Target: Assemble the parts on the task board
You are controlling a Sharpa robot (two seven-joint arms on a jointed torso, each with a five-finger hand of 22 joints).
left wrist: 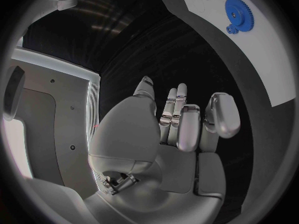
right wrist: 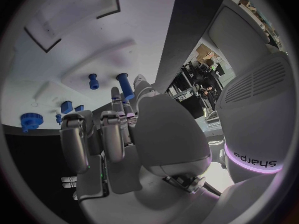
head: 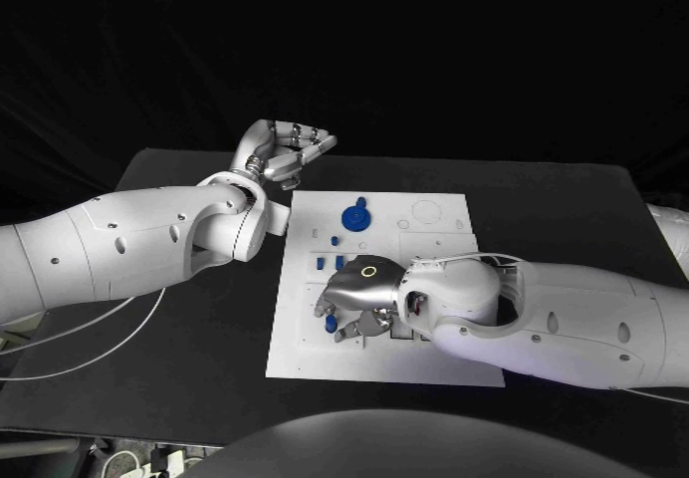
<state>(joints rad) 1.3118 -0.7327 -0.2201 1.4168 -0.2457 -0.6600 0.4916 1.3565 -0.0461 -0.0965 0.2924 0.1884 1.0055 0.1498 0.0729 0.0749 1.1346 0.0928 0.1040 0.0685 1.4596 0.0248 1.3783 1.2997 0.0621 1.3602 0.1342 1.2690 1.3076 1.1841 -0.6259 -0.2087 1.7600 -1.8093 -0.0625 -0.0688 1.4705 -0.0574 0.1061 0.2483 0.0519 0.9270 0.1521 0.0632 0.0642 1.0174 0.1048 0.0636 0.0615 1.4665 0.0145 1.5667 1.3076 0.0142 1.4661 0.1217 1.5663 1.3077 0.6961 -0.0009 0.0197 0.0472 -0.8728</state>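
White rectangular task board (head: 431,239) lies mid black tabletop (head: 574,199). Head view: large blue gear part (head: 354,215) near board's far edge; small blue pieces (head: 328,266) at board's left side. Silver right hand (head: 362,297) over board's left-middle, fingers bent down toward blue piece (head: 331,324); grip cannot tell. Silver left hand (head: 285,149) off board, beyond far-left corner, fingers curled, holding nothing.

Left wrist view: left hand (left wrist: 181,124) fingers loosely curled, nothing within; blue gear part (left wrist: 237,13) well apart on board.

Right wrist view: right hand (right wrist: 112,134) above board; blue cylindrical peg (right wrist: 124,84) just beyond fingertips (right wrist: 116,95), contact unclear; blue gear part (right wrist: 30,120) at board's edge.
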